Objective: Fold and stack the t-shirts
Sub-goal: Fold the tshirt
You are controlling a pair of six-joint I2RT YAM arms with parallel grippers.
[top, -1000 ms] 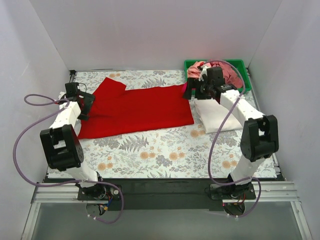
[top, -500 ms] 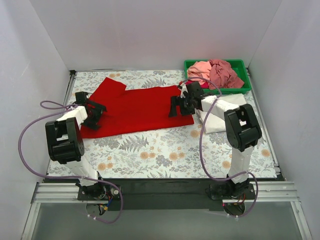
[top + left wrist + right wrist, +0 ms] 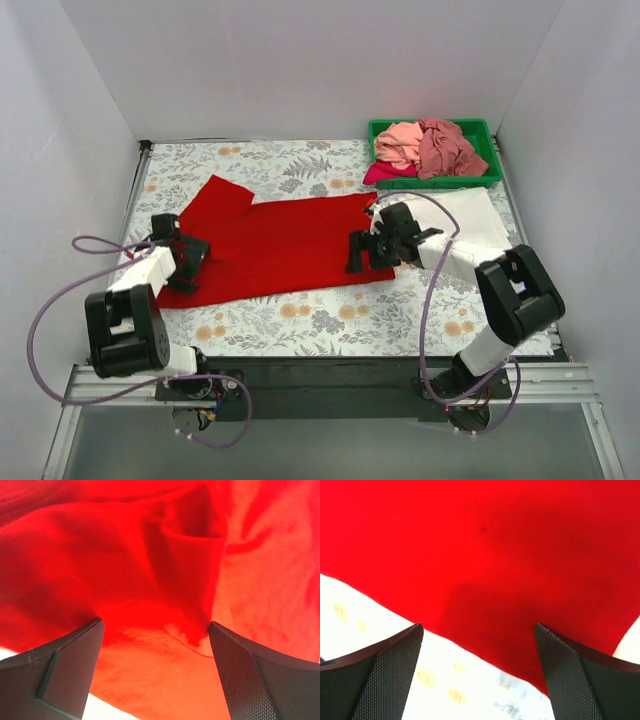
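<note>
A bright red t-shirt [image 3: 275, 240] lies spread flat on the floral table. My left gripper [image 3: 192, 258] is open and low over its near left edge; the left wrist view shows red cloth [image 3: 165, 580] with a fold between the jaws. My right gripper [image 3: 357, 254] is open over the shirt's near right corner; the right wrist view shows the red hem [image 3: 485, 580] and the tablecloth between the jaws. A white t-shirt [image 3: 465, 222] lies folded at the right under the right arm. Pink and dusty rose shirts [image 3: 430, 145] are heaped in the green tray [image 3: 480, 180].
The green tray stands at the back right corner. White walls close in the table on the left, back and right. The floral cloth [image 3: 320, 310] shows in front of the red shirt.
Both grippers have moved toward the near edge of the red shirt and lowered onto it. The right arm left the tray area and swung left and nearer.
</note>
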